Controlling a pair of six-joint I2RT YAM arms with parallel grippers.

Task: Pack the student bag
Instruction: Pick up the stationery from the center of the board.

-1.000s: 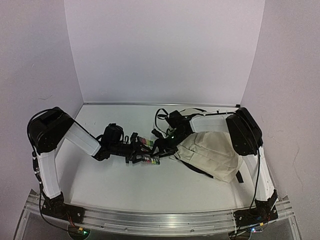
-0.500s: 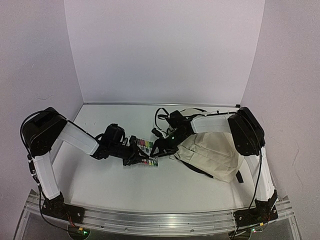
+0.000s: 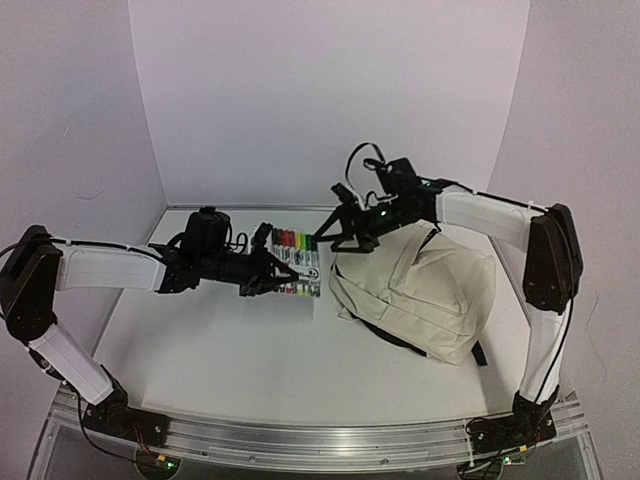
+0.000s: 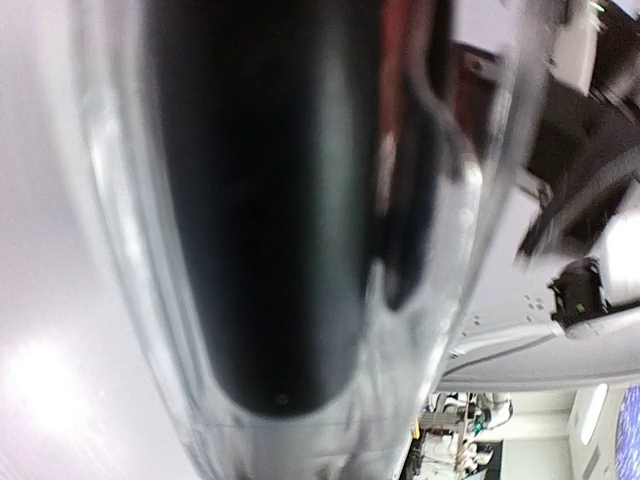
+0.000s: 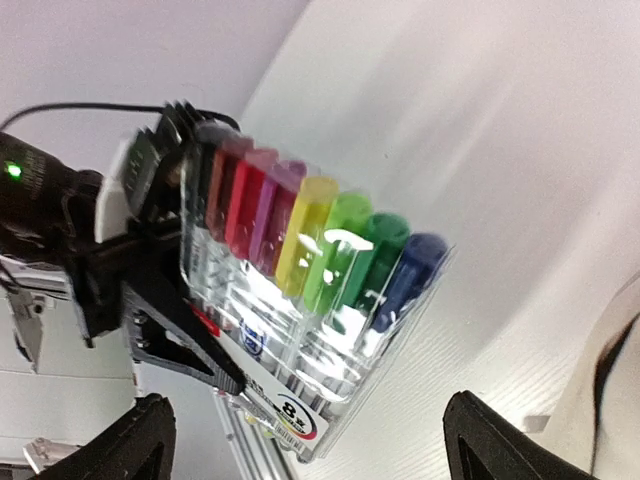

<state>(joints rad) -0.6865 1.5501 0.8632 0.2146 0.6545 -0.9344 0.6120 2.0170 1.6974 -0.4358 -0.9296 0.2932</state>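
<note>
Both arms have come up and back in the last 1 second. The left gripper (image 3: 258, 272), low over the table (image 3: 220, 350) then, now holds the marker pack (image 3: 293, 262) up in the air. The right gripper (image 3: 320, 240) has risen from beside the student bag (image 3: 430, 295) and hangs just past the pack's far edge.

The left jaws are clamped on 1 side of the clear pack. The right wrist view shows this plainly, with the row of coloured caps standing above the black fingers. The right fingers stand wide apart with nothing between them, and they frame the pack without touching it.

I judge this to be the loading step, with the markers picked up but not yet in the bag. The bag lies slumped on the table, right of centre. Its upper end points toward the middle, just below the right gripper and just beside the pack. From here I cannot tell whether its mouth is open.

Next, the right arm likely has to close on the right end of the marker pack. The pack then has to be tilted and fed into the bag narrow end first.
</note>
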